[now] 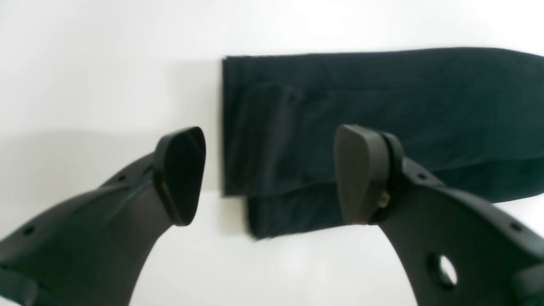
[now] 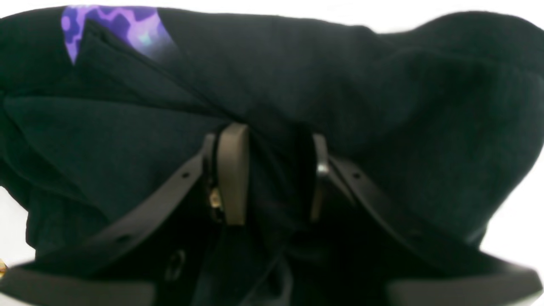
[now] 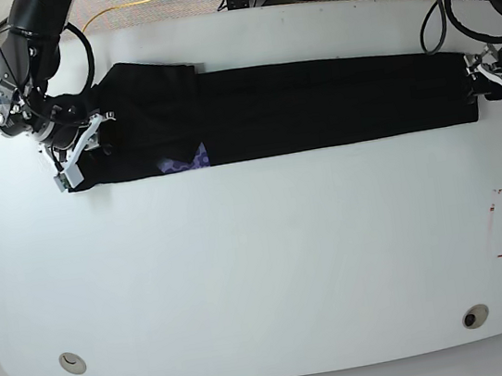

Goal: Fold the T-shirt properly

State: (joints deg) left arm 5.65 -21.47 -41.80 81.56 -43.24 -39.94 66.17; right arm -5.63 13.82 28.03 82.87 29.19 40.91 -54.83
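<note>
t-shirt lying as a long black strip across the white table; right gripper pinched on bunched cloth at one end; left gripper gaping, empty, just off the other end; best regrasp both layers squarely before folding across.

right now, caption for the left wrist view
Open left gripper hovering over the end of the folded black T-shirt on a white table.
</note>
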